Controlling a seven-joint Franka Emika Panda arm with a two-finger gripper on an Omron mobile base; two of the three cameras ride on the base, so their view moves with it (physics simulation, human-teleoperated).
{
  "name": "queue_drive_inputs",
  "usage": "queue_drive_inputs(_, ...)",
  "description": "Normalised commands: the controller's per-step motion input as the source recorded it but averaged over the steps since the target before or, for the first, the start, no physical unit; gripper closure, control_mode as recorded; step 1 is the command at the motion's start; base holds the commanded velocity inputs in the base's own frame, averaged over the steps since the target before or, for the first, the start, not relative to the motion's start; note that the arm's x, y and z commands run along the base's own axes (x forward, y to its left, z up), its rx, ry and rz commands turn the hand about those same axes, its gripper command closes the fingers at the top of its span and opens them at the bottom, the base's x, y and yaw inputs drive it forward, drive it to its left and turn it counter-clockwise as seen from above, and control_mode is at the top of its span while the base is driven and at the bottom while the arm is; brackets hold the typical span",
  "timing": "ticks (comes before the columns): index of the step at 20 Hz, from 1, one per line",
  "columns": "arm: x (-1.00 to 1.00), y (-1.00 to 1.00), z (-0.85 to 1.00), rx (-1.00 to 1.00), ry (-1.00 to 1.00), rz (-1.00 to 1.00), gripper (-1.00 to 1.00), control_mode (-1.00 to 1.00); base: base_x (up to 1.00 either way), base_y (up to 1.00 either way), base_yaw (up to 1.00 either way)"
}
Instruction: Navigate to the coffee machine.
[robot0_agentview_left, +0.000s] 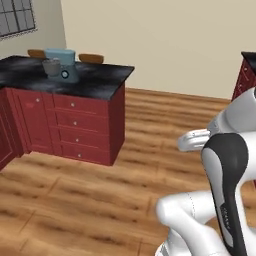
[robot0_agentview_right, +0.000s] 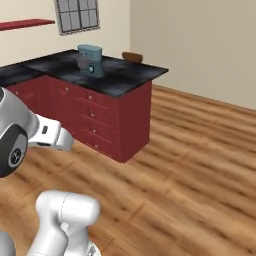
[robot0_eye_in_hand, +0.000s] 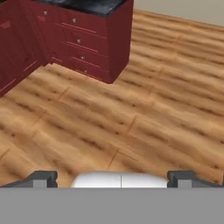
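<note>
Two tool fingertips (robot0_eye_in_hand: 41, 178) set wide, released | red cabinet (robot0_agentview_left: 82, 125) cut off left | wooden plank floor

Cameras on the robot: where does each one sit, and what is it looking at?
Left base view: behind the arm's left, facing the dark-topped red drawer cabinet; white arm lower right.
Right base view: behind the arm's right, same cabinet; arm lower left.
Hand view: on the hand, looking down at the wooden plank floor; end effector open.
Both base views share the light blue stand mixer.
</note>
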Motion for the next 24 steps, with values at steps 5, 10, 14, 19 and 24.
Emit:
queue_drive_inputs(5, 0.00, 0.00, 0.00, 0.00, 0.00, 0.00, -1.00, 1.00, 0.90, -0.33, -0.05)
queue_drive_inputs(10, 0.00, 0.00, 0.00, 0.00, 0.00, 0.00, -1.00, 1.00, 0.97, -0.31, -0.03)
queue_drive_inputs(14, 0.00, 0.00, 0.00, 0.00, 0.00, 0.00, -1.00, 1.00, 1.00, -0.42, 0.00)
queue_drive_inputs(19, 0.00, 0.00, 0.00, 0.00, 0.00, 0.00, -1.00, 1.00, 1.00, -0.59, 0.00)
queue_drive_inputs(24, 0.00, 0.00, 0.00, 0.00, 0.00, 0.00, -1.00, 1.00, 1.00, -0.71, -0.05)
